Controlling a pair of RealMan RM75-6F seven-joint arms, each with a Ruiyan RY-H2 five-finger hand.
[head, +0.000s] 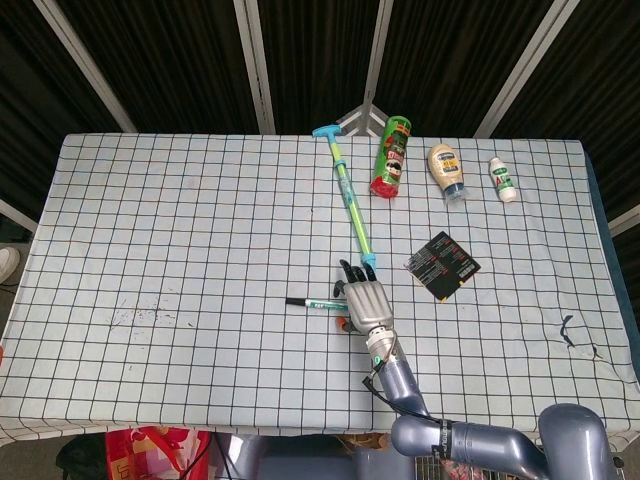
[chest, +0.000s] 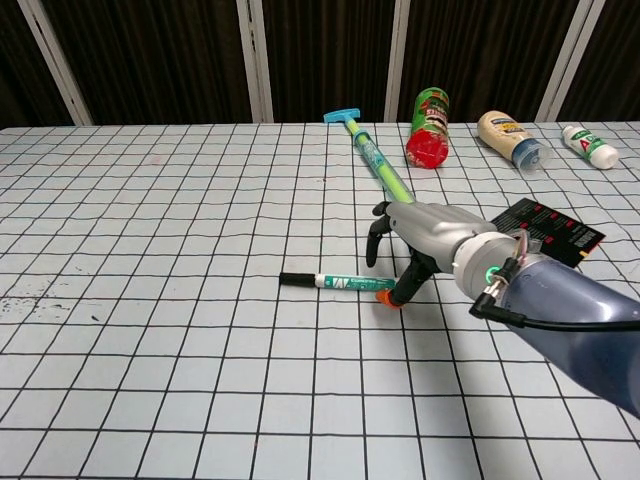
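Reach over the marker, grasp not yet made

Marker (chest: 342, 283) placement is plain: it lies flat on the checked counter (head: 180, 220), near the middle, black cap pointing toward the robot's left. The right robot hand (chest: 400, 250) is poised over the marker's white end, fingers spread and curved downward, the orange-tipped thumb (chest: 386, 299) set down just beside the pen's end. Nothing is held; the fingers are apart and no closure around the barrel can be seen. The step in hand is judged to be the approach for a grasp. For the next move, the fingers would need to be lowered astride the barrel and the thumb brought against it, since a thin round pen is likely to roll away if it is nudged from one side only.

From the chest view, the thumb tip beside the pen is shown, and also the gap under the fingers, which the head view hides beneath the back of the robot hand (head: 362, 298). From the head view, the layout is given: the long blue-green pump (head: 350, 207) ends just beyond the fingertips, and the black card (head: 442, 265) lies apart toward the robot's right. The chip can (head: 392, 156), the squeeze bottle (head: 446, 170) and the small white bottle (head: 502, 179) lie along the far edge. The left robot hand is shown in neither view.
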